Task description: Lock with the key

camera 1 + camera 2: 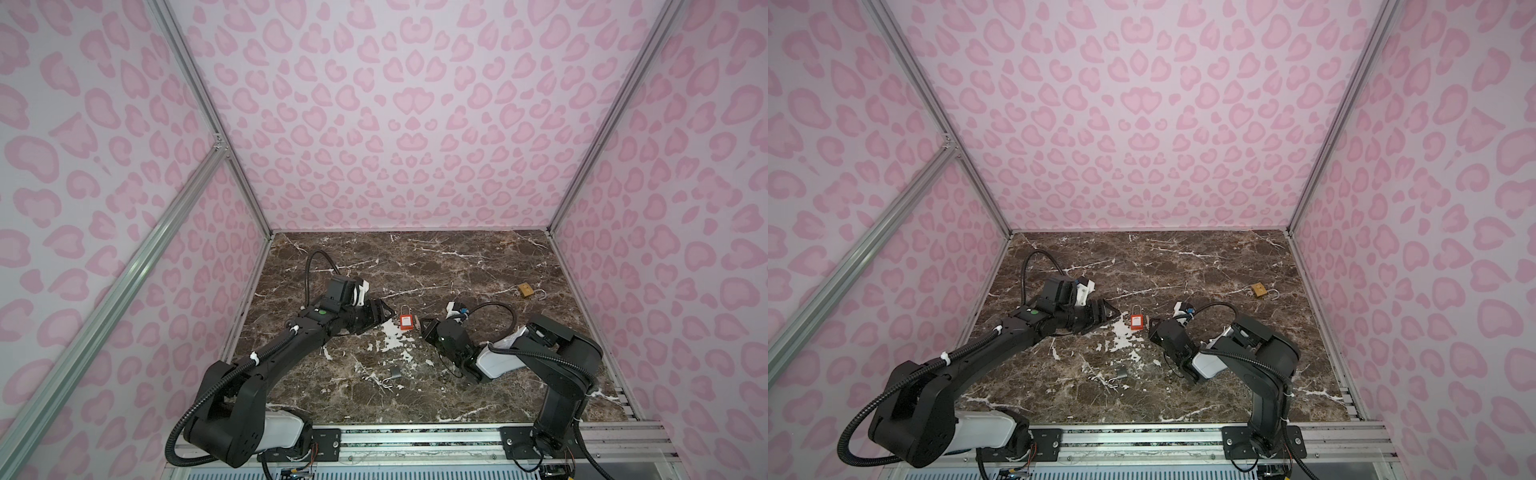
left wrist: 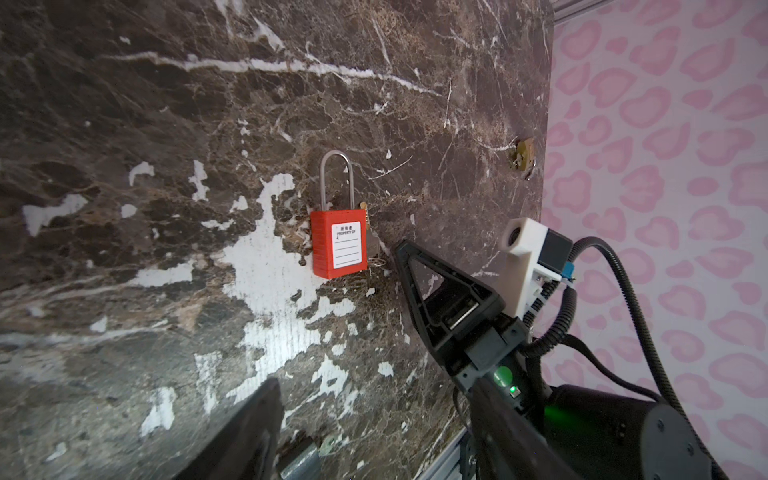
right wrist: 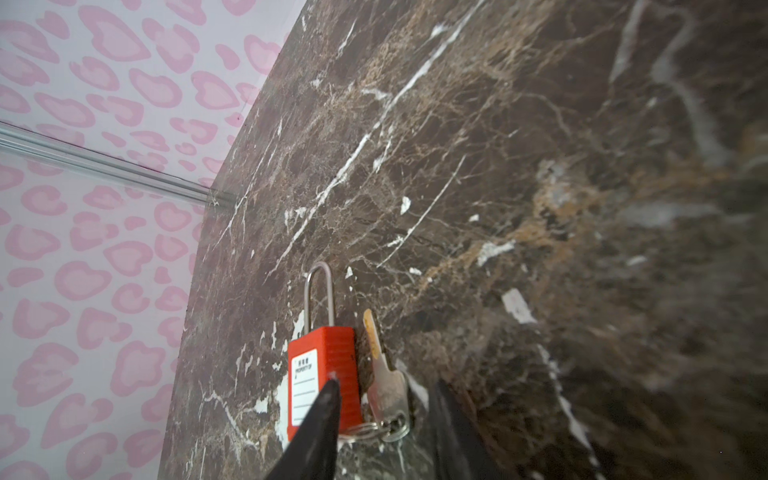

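Grey padlock (image 1: 395, 372): spare, near front edge of marble tabletop (image 1: 478, 399), clear of the work.
Right gripper (image 3: 386, 386): jaws apart astride key bow, gripping nothing; likely placed for a pinch.
Left gripper (image 1: 384, 320): spread, empty, just left of lock, probably to brace it.
Red padlock (image 1: 406, 322): flat, mid-tabletop, shackle toward back edge.
Key (image 3: 384, 374): just right of its body.
Brass padlock (image 1: 525, 290): far, near right edge, unused.

I see pale wall panels printed with pink leopard spots (image 1: 395, 124), silver aluminium frame rails (image 1: 124, 282), and a dark brown, white-veined marble tabletop (image 1: 478, 266), evenly lit.
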Available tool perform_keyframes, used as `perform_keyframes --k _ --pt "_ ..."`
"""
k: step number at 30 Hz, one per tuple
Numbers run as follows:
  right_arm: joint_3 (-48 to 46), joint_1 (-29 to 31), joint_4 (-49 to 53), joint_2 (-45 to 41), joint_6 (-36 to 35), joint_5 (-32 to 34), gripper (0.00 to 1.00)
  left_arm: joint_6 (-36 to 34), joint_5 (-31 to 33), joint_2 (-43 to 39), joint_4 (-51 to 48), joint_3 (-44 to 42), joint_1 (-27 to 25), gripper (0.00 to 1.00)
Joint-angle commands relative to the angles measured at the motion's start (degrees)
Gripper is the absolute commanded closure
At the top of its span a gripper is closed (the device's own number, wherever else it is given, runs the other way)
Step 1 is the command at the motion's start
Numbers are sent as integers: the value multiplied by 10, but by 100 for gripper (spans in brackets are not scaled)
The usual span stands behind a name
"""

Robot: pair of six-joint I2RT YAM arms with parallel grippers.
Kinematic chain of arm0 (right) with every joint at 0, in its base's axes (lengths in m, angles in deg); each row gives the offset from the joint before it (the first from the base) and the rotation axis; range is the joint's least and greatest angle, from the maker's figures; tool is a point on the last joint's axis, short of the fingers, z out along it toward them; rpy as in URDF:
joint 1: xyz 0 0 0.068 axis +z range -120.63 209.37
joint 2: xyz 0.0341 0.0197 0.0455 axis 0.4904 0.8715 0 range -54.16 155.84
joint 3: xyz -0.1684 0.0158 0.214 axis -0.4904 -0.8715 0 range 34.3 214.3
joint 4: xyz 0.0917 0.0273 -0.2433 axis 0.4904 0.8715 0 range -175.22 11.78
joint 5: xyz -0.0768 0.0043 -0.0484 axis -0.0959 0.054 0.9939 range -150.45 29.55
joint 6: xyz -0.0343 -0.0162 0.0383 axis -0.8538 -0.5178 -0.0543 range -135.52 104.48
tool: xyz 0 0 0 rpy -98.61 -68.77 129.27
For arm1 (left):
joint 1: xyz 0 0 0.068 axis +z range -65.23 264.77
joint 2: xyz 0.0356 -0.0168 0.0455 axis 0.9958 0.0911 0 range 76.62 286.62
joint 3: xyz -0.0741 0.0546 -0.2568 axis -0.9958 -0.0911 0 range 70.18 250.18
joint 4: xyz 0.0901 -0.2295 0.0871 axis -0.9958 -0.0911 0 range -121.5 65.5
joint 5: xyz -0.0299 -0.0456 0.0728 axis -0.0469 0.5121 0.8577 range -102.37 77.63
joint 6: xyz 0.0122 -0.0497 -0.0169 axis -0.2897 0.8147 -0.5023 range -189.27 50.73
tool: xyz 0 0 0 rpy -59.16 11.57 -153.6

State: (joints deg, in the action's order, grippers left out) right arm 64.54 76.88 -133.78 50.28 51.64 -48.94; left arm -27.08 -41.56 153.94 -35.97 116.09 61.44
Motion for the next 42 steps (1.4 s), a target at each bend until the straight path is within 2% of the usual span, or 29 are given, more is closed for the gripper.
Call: perform_keyframes --k 1,5,10,16,23,29,33,38,42 --pt "-7 0 -19 1 8 3 53 9 -9 -8 20 10 0 27" --pt "-15 -9 -18 -20 -7 0 50 10 -9 -16 17 11 0 27" --pt "-17 -35 56 -81 -62 -11 48 13 -9 -18 17 11 0 27" --pt "8 -105 229 -166 -148 -70 47 13 -9 -12 17 12 -3 27" --pt "88 -229 465 -230 -281 -126 46 15 -13 -2 21 20 -7 27" --pt "185 -379 618 -192 -375 -219 41 20 -15 10 27 35 -9 27" --pt "246 -469 660 -140 -415 -271 34 20 -17 18 27 42 -13 27" --pt "331 -510 709 -80 -472 -252 26 22 -17 20 27 47 -14 27" --pt "397 -530 737 -18 -482 -243 25 23 -15 28 30 49 -17 27"
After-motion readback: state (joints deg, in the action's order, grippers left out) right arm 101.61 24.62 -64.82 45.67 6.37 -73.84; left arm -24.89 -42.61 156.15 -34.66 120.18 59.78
